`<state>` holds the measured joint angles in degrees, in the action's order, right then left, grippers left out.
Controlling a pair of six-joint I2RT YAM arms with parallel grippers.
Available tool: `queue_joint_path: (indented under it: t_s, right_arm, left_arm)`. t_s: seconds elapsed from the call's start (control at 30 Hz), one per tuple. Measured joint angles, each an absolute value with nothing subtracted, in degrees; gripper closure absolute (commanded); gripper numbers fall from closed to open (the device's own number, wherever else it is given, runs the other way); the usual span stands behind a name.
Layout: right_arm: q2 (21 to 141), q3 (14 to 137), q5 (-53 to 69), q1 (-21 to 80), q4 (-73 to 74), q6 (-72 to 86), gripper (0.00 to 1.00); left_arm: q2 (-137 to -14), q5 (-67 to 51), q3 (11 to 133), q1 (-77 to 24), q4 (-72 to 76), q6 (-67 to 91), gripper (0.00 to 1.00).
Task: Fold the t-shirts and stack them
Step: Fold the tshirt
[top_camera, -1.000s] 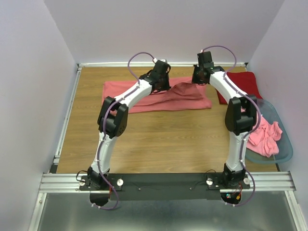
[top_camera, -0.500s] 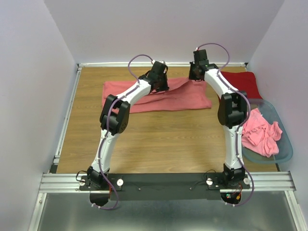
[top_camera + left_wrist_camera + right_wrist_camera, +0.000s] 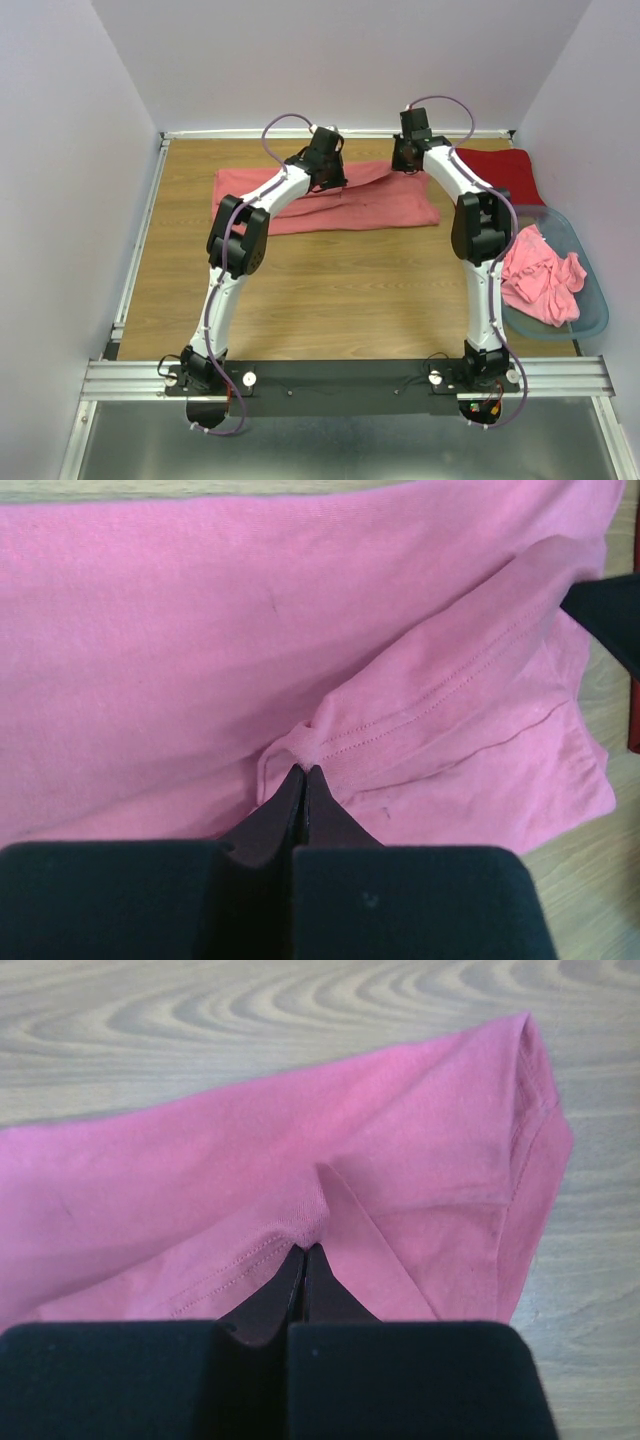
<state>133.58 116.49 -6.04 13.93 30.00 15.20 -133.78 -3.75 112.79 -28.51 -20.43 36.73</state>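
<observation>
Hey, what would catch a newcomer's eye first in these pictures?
At the table's far side, the left gripper and right gripper are each shut on a pinch of the salmon-pink t-shirt spread there. A deep red t-shirt lies at far right; crumpled pink tees sit in the basket just nearer.

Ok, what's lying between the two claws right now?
Only the salmon-pink t-shirt. Its edge runs from the left claw to the right claw, both pinching it. The top view shows the span.

Soft even light, sharp focus.
</observation>
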Motion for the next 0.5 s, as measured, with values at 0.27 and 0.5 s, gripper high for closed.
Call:
queue_joint_path:
  t_s: [0.27,0.5]
  right_arm:
    - [133.71,114.59,-6.09,13.91,30.00,16.93,0.96]
    - [136.62,117.84,-5.50,13.80,29.82,18.31,0.78]
  left_arm:
    - [-134.47,-3.81,112.33,-27.62,-18.61,38.46,0.89]
    - [-136.09,-4.64,112.33,-26.68,-16.64,40.64,0.75]
